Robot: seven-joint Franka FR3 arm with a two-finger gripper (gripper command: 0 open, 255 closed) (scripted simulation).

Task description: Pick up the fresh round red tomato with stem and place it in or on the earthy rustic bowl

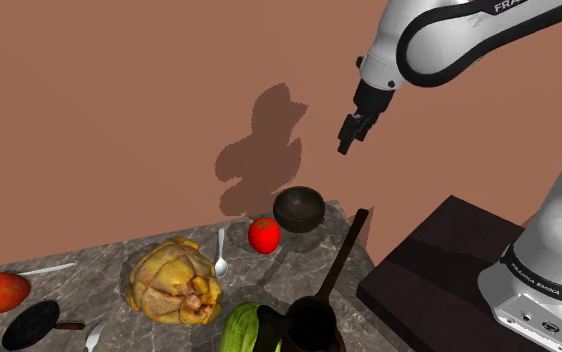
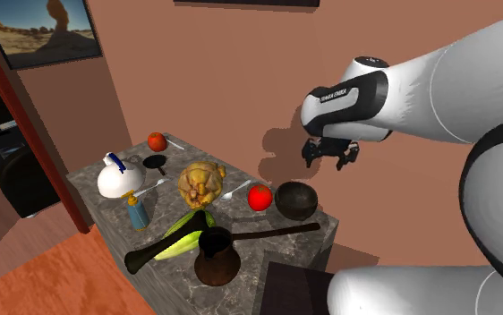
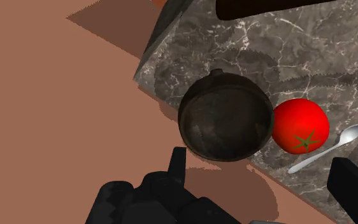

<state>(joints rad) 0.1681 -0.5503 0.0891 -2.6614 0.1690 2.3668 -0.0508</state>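
The pincer [image 1: 349, 134] hangs released, empty, above the counter's [image 1: 99, 272] corner; there the tomato [image 1: 263, 235] sits just beside the dark bowl [image 1: 299, 209].

Red tomato [image 3: 300, 125], dark brown bowl [image 3: 225, 116]

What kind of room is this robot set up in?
Probably a home kitchen: a marble-look counter carrying a roast chicken and a white kettle, with a framed landscape picture on the wall.

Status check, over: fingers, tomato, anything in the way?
Fingers open, empty, high over table. Tomato on table, right beside dark bowl. Spoon lies nearby; nothing covers tomato.
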